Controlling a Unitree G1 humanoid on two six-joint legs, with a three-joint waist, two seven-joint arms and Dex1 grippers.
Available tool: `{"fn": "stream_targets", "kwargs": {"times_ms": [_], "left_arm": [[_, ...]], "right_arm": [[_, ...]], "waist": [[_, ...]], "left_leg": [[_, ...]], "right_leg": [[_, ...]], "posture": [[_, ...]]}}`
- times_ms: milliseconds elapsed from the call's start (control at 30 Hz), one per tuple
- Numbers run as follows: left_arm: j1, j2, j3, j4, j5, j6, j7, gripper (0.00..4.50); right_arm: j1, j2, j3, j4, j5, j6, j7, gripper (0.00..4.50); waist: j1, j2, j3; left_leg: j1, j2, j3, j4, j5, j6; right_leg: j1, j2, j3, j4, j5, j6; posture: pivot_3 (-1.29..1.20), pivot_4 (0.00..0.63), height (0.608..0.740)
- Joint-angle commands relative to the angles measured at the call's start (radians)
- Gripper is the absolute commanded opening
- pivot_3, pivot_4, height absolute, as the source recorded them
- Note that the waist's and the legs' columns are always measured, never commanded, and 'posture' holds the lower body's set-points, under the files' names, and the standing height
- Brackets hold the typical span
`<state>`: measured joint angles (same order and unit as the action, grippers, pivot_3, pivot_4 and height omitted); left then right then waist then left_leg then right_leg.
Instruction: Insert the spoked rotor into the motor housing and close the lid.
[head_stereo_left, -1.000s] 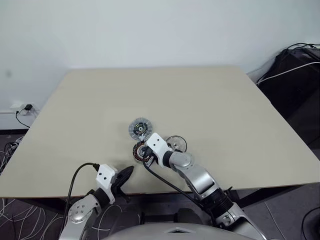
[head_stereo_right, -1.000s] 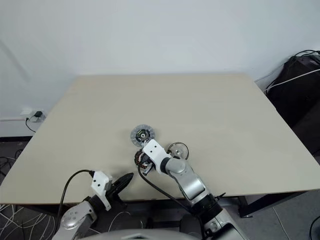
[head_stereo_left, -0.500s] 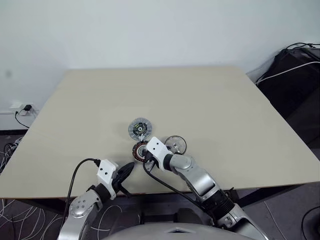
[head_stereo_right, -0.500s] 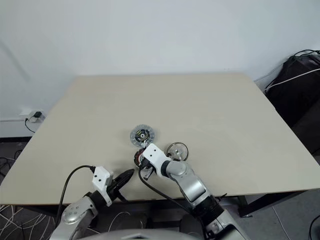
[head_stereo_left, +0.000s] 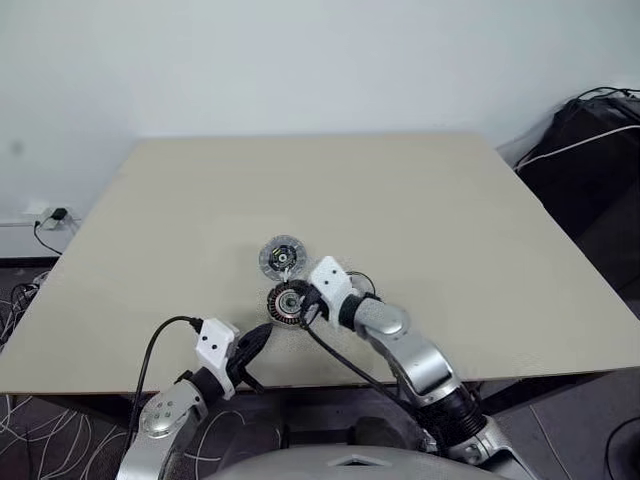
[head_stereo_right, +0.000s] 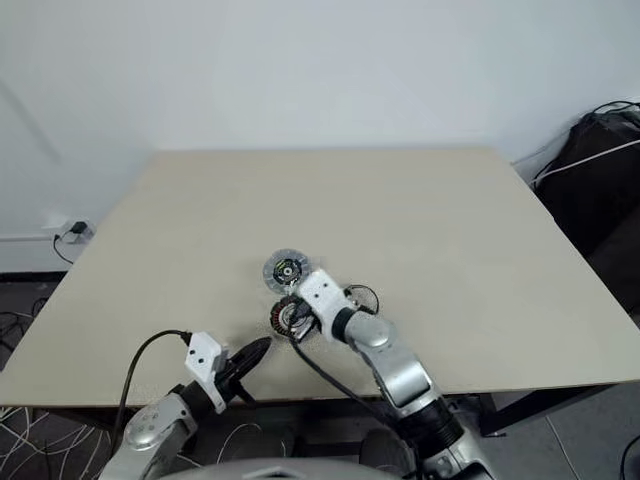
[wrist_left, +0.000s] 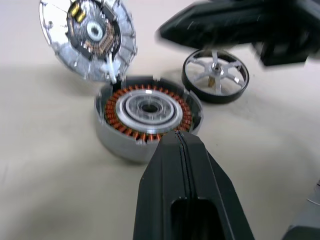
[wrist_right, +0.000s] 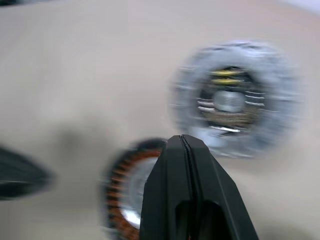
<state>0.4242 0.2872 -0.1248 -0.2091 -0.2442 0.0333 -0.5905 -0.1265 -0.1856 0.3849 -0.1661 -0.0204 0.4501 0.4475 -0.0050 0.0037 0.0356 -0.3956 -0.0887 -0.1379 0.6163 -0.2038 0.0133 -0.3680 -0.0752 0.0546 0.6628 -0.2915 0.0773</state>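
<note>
Gleaming copper windings ring the motor housing (wrist_left: 146, 115); lid (wrist_left: 89, 37) seemingly ribbed.

The motor housing (wrist_left: 145, 117) sits open on the table (head_stereo_left: 450, 230), copper windings ringing a silver centre. The lid (wrist_left: 87, 37) lies touching it, circuit-board face up. The spoked rotor (wrist_left: 215, 76) lies just beside the housing, spokes up.

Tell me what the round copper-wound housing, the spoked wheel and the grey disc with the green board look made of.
Motor housing: likely bare brushed metal wall, silvery sheen; copper-coloured wire coils ring a silver centre. Spoked rotor: bright metal-looking spokes in a dark rim, rim material unclear. Lid: dull grey, probably cast metal, carrying a circuit board with yellow parts.
</note>
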Motion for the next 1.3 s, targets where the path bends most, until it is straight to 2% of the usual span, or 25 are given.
{"fn": "stream_targets", "kwargs": {"times_ms": [33,67,267,367,467,700,833,1300], "left_arm": [[0.004,0.01,-0.003,-0.048,-0.002,-0.005,-0.002,0.0],[0.005,0.011,-0.003,-0.048,-0.003,-0.005,-0.003,0.0],[0.005,0.018,-0.006,-0.037,-0.005,-0.006,-0.012,0.0],[-0.006,0.019,-0.007,-0.03,-0.008,-0.002,-0.017,0.0],[-0.018,0.019,-0.005,-0.023,-0.01,0.003,-0.021,0.0],[-0.022,0.02,0.0,-0.023,-0.013,0.012,-0.024,0.0],[-0.02,0.02,0.006,-0.017,-0.014,0.013,-0.024,0.0],[-0.041,0.013,0.015,0.005,-0.016,0.013,-0.019,0.0]], "right_arm": [[0.043,-0.041,-0.12,-0.109,0.011,0.033,-0.044,0.38],[0.06,-0.059,-0.157,-0.128,0.015,0.045,-0.055,0.58],[0.149,-0.121,-0.332,-0.199,0.058,0.099,-0.087,2.56],[0.184,-0.107,-0.379,-0.207,0.092,0.127,-0.098,3.51],[0.213,-0.038,-0.434,-0.184,0.164,0.187,-0.124,4.48],[0.209,0.158,-0.586,-0.146,0.395,0.374,-0.182,4.48],[0.192,0.19,-0.619,-0.128,0.482,0.435,-0.181,4.48],[0.105,0.244,-0.627,-0.013,0.605,0.49,-0.211,4.48]], "waist": [[0.002,0.001,0.0],[0.003,0.001,0.001],[0.005,0.001,0.001],[0.002,0.001,0.001],[0.001,0.001,0.001],[-0.005,0.003,0.002],[-0.006,0.005,0.003],[-0.008,0.008,0.003]], "left_leg": [[0.0,0.0,0.0,0.0,0.0,0.0],[0.0,0.0,0.0,0.0,0.0,0.0],[0.0,0.001,0.0,0.0,0.0,0.0],[0.0,0.001,0.001,0.0,0.0,0.0],[0.0,0.001,0.001,0.0,0.0,0.0],[0.0,0.001,0.001,0.0,0.0,0.0],[0.0,0.001,0.001,0.0,0.0,0.0],[0.0,0.002,0.002,-0.001,0.0,0.0]], "right_leg": [[0.0,0.0,0.0,0.0,0.0,0.0],[0.0,0.0,0.0,0.0,0.0,0.0],[0.0,-0.003,0.0,0.0,0.0,0.0],[0.0,-0.003,0.001,0.0,-0.001,-0.001],[0.0,-0.003,0.001,0.0,-0.001,-0.001],[0.0,-0.003,0.002,0.0,-0.001,-0.001],[0.0,-0.003,0.002,0.0,-0.001,-0.001],[-0.002,-0.003,0.002,0.0,-0.001,-0.001]], "posture": [[0.0,0.0,0.74],[0.0,0.0,0.74],[0.0,0.0,0.74],[0.0,0.0,0.74],[0.0,0.0,0.74],[0.0,0.0,0.74],[0.0,0.0,0.74],[0.0,0.0,0.74]]}}
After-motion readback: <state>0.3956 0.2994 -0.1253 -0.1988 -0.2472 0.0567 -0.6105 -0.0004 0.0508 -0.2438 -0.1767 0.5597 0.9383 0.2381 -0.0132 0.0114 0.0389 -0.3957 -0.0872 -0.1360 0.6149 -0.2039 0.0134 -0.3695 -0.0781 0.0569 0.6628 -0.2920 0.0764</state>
